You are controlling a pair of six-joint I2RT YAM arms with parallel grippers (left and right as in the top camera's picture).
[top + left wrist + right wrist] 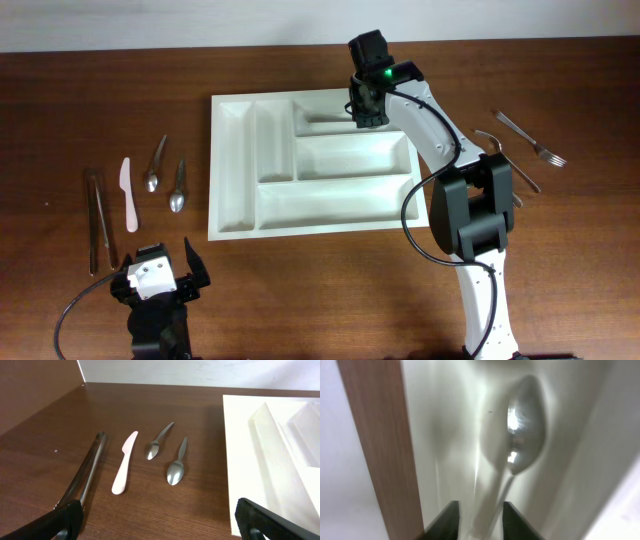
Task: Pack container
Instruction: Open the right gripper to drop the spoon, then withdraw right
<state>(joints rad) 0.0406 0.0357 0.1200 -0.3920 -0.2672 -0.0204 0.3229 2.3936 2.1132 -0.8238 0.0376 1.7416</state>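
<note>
Spoon (525, 425) drop-off is where I'm at: my right end effector (368, 112) sits low in the far long compartment of the container (232, 170), which lies mid-worktop, fingers (445, 522) close around the handle (no longer pinching), so next I'd open wider and lift clear.

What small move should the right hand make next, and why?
Probably open the right hand wider and lift clear. The spoon is already inside the top long compartment of the white tray, with its handle apparently released by that hand, so only moving clear seems left.
</note>
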